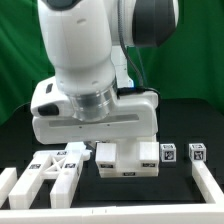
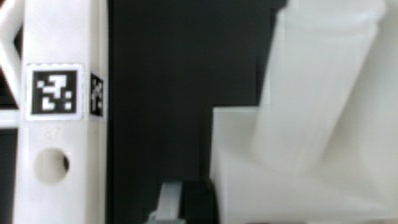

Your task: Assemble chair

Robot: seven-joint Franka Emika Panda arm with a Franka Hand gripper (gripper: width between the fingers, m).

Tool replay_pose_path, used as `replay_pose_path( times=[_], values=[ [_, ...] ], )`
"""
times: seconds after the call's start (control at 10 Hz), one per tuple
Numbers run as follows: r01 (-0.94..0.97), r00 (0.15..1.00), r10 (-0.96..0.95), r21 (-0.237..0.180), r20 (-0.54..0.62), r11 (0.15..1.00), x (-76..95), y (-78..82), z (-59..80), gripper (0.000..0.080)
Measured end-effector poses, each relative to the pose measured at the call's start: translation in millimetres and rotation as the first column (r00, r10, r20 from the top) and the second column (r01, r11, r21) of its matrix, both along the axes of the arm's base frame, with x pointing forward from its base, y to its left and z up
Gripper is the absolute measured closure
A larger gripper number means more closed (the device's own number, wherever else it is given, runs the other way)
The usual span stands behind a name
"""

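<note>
The gripper (image 1: 112, 138) is held over the white block (image 1: 125, 160), its grasp not discernible; a tagged cube (image 1: 168, 153) is seen at the block's three o'clock.

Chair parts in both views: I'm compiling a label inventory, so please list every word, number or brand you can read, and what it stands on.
No word, number or brand is readable in either view.
Two small cubes: black-and-white square tags, patterns only, no text.
White slab: several square tags, patterns only.
Robot arm: plain white, no marking visible.
</note>
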State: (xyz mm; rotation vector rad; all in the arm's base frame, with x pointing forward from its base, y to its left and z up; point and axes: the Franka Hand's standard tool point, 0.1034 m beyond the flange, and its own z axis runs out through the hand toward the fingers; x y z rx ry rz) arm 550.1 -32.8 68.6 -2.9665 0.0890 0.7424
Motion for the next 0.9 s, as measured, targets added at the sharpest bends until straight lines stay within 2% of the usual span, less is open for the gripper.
replay_pose_path(
  times=[0.1, 0.2, 0.3, 0.4, 0.5, 0.6, 0.7, 0.8, 0.9],
  values=[
    [-0.018, 0.992, 0.02, 0.011, -0.126, 1.0, -12.2, 2.3, 0.8, 0.0765],
    [-0.044, 0.968, 0.046, 0.013, -0.246, 0.999, -17.1, 3.0, 0.1, 0.0765],
    [-0.086, 0.941, 0.08, -0.003, -0.328, 0.996, -15.6, 2.6, -3.2, 0.0765],
    [-0.09, 0.937, 0.082, -0.009, -0.34, 0.996, -11.6, 3.6, -8.4, 0.0765],
    [-0.081, 0.908, 0.073, 0.0, -0.414, 0.997, -22.4, 2.7, -6.5, 0.0765],
    [-0.079, 0.896, 0.071, -0.001, -0.439, 0.997, -21.6, 0.9, -12.0, 0.0765],
    [-0.083, 0.909, 0.073, -0.007, -0.41, 0.997, -14.8, 0.2, -15.1, 0.0765],
    [-0.077, 0.909, 0.065, -0.012, -0.412, 0.997, -15.4, -0.4, -15.0, 0.0765],
    [-0.038, 0.882, 0.012, -0.047, -0.472, 0.998, -27.2, -2.7, -19.2, 0.0765]
  ],
)
